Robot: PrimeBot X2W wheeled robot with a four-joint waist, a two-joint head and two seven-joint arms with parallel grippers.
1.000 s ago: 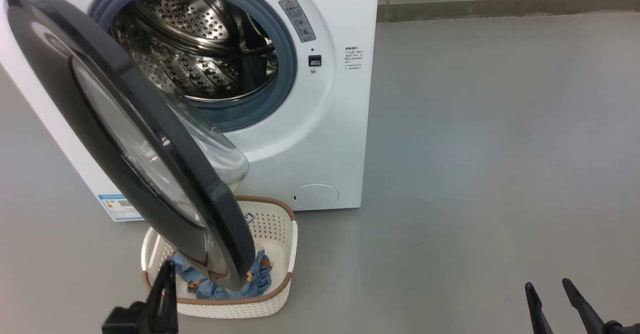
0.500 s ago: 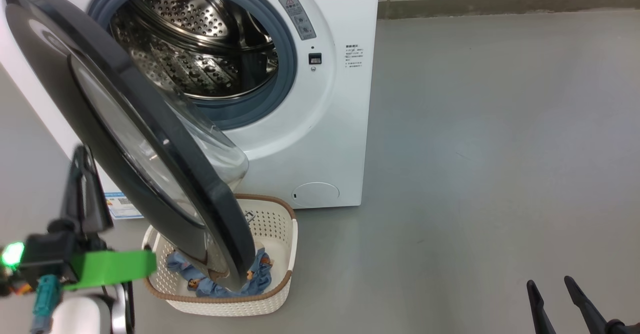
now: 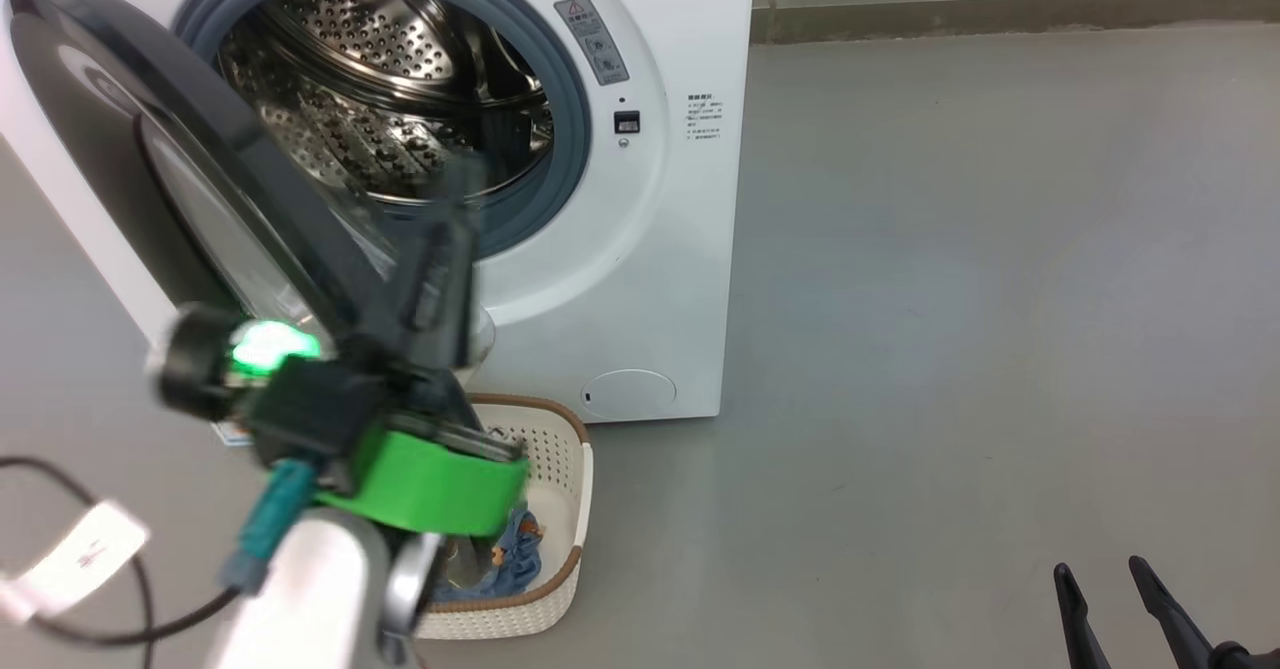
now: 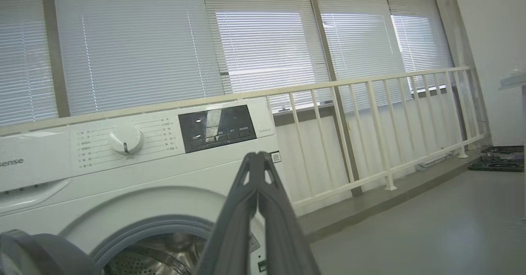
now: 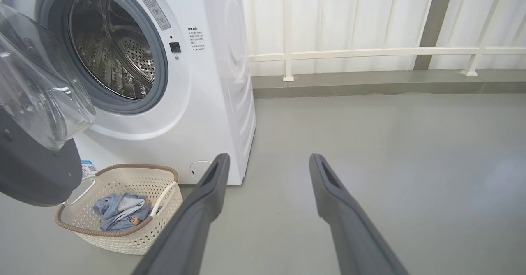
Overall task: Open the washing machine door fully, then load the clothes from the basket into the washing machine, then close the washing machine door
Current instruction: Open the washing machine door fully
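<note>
Found the washing machine (image 3: 690, 279) standing on the grey floor (image 3: 950, 299). Noted the washing machine door (image 3: 90, 149) swung out to the left at an angle, with its glass bowl turned toward the steel drum (image 3: 380, 99).

Located the basket (image 5: 123, 234) on the floor directly before the machine, partly under the door's lower edge. Logged the clothes (image 5: 121, 211) bundled in the basket's bottom, blue with some pale fabric showing.

Recorded the left gripper (image 4: 258, 156) raised in front of the machine's opening, fingers pressed together tip to tip, gripping nothing. Met heavy motion blur on that arm in the head view. Placed it seemingly just right of the door's edge, but could not judge contact. Spotted a green collar (image 3: 430, 484) on its wrist, covering much of the basket from the head camera.

Marked the right gripper (image 5: 268, 160) low at the right, well apart from machine and basket. Saw its fingers spread wide and empty, aimed over bare floor past the machine's right front corner.
</note>
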